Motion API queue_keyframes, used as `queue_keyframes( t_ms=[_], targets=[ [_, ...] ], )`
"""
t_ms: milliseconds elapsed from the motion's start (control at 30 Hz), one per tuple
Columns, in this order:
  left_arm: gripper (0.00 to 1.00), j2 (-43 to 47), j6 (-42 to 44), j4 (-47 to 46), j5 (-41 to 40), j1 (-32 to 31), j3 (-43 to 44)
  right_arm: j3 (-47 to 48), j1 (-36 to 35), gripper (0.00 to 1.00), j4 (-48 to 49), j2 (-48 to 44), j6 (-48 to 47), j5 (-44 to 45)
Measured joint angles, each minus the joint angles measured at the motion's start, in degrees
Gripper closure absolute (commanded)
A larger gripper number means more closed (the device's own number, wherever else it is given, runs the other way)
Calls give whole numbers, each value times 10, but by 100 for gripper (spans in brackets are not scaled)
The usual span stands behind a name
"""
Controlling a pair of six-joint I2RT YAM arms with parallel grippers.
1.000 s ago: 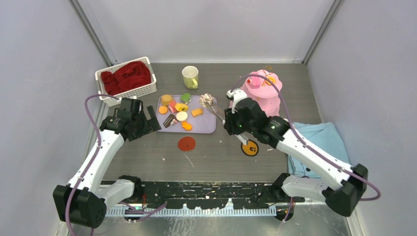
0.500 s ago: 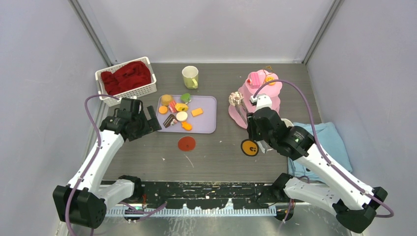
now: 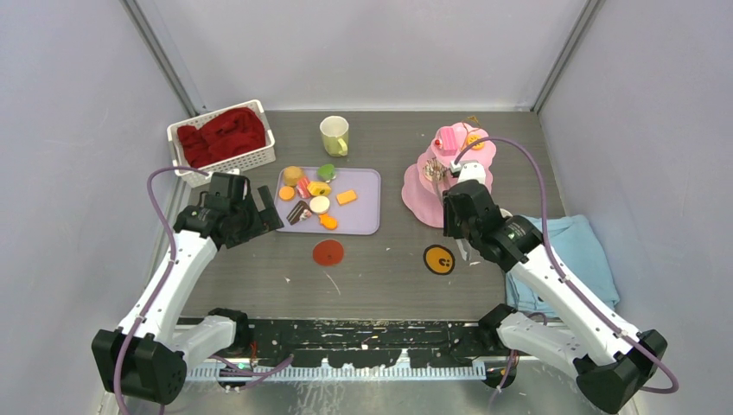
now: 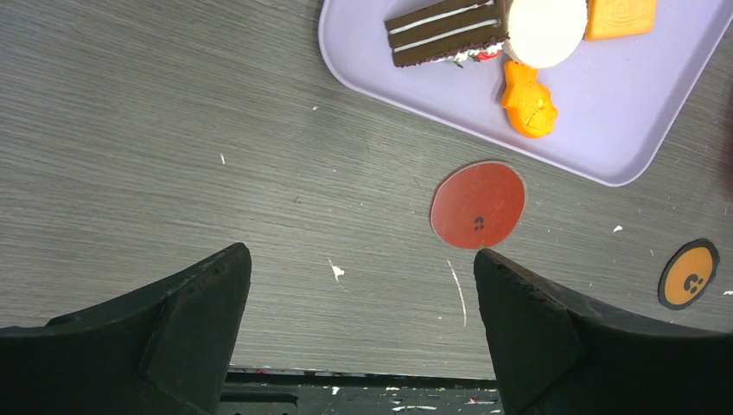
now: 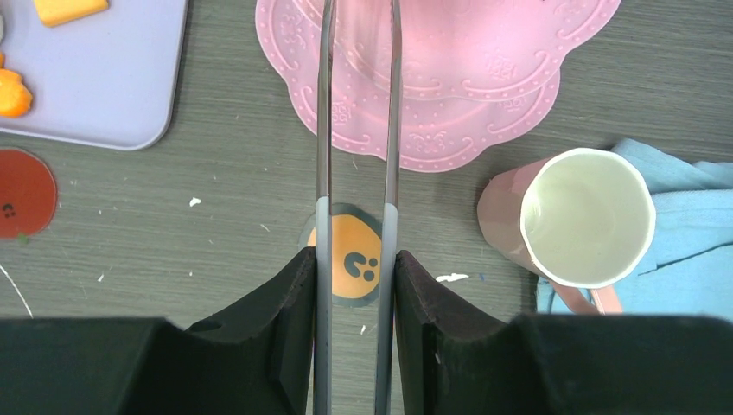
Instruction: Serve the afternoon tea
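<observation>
Right fingers (image 5: 294, 294): clenched on the two blades of metal tongs (image 5: 326, 130), one blade against each pad.
Right gripper (image 5: 354, 281): hangs over the orange coaster (image 5: 350, 259), tongs reaching toward the far edge over the pink three-tier stand (image 5: 415, 112).
Tongs' tips: out of the wrist view; from above they meet a brown-and-white sweet (image 3: 434, 170) on the stand's middle tier. Whether they pinch it cannot be told.
Stand's top tier: a pink pastry (image 3: 447, 140) and an orange one (image 3: 474, 138).
Stand's place: right half of the tabletop (image 3: 380, 277), toward the far edge.
Pink mug (image 5: 588, 216): upright beside the stand's base, touching the light-blue towel (image 3: 575, 242) at the right edge.
Left fingers (image 4: 199, 320): released, spread wide, nothing between them.
Left gripper (image 4: 359, 328): over bare tabletop near the red coaster (image 4: 478, 206).
Lavender tray (image 3: 363, 216): left of centre, carrying the remaining pastries (image 3: 311, 194).
Yellow-green mug (image 3: 334, 135): upright near the far edge.
White basket (image 3: 221, 138): far left corner, red cloth inside.
</observation>
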State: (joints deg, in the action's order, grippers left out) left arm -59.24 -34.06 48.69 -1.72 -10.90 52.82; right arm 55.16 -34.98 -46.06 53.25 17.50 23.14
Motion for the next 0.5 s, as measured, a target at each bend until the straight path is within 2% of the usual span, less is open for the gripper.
queue_keyframes(
  t_ms=[133,200,500],
  targets=[
    [0,-2,0,0,3,0,0,-8,18,54,20,4,-5,-14],
    [0,-2,0,0,3,0,0,-8,22,50,24,5,-8,-16],
    [0,-2,0,0,3,0,0,-7,26,49,16,-2,-11,-18]
  ],
)
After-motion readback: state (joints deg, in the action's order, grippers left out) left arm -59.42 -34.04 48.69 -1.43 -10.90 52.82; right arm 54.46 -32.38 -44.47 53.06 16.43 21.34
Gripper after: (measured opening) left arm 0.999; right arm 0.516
